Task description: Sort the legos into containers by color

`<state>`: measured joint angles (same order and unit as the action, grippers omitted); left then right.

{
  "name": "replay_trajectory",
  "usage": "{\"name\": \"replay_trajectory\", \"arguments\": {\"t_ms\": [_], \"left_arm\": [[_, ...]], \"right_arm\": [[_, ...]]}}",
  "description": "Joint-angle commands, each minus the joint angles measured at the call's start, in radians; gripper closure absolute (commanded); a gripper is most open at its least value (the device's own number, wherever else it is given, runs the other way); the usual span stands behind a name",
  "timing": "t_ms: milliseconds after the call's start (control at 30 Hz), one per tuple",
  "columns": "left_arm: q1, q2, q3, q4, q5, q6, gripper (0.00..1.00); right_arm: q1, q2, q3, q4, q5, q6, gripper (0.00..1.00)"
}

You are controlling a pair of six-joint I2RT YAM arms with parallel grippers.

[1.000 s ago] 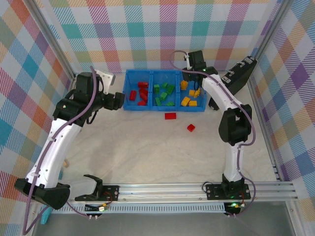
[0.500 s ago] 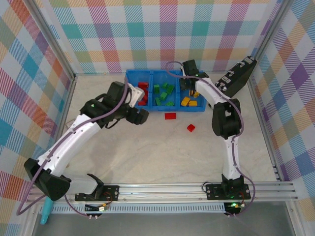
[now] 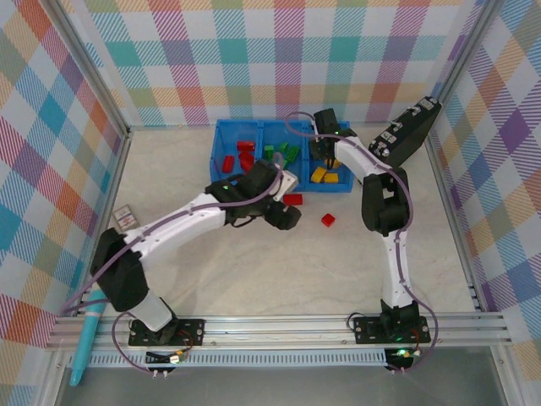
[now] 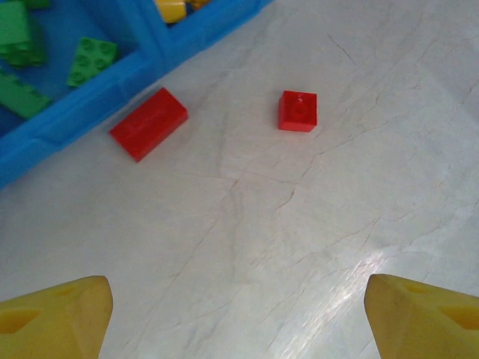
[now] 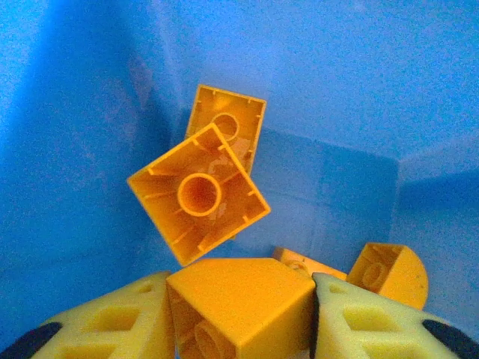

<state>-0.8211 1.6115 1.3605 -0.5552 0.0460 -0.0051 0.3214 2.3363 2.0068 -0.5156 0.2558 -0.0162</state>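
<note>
Plaid walls (image 3: pixel 254 51) ringed the marbled tabletop (image 4: pixel 314 224), where a long red lego (image 4: pixel 149 123) and a square red lego (image 4: pixel 298 111) lay just near of the blue tray (image 3: pixel 254 124). The left gripper (image 4: pixel 239 314) hung open close by them. The right gripper (image 5: pixel 243 321) pinched a yellow lego (image 5: pixel 232 288) in the tray's right compartment.

black case (image 3: pixel 407 128): tilted, far-right corner | grey card (image 3: pixel 123 217): flat, table's left | teal stick (image 3: pixel 87 338): near-left corner
</note>
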Motion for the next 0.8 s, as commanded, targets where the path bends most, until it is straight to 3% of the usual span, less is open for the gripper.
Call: {"name": "replay_trajectory", "arguments": {"t_ms": [0, 300, 767], "left_arm": [[-0.043, 0.074, 0.052, 0.093, 0.036, -0.037, 0.13], [-0.123, 0.309, 0.177, 0.173, 0.051, -0.064, 0.13], [-0.133, 0.564, 0.418, 0.109, 0.039, -0.052, 0.14]], "right_arm": [[-0.003, 0.002, 0.023, 0.021, -0.033, -0.022, 0.54], [-0.012, -0.048, -0.010, 0.044, -0.050, -0.040, 0.38], [-0.035, -0.159, -0.037, 0.067, -0.071, -0.067, 0.35]]}}
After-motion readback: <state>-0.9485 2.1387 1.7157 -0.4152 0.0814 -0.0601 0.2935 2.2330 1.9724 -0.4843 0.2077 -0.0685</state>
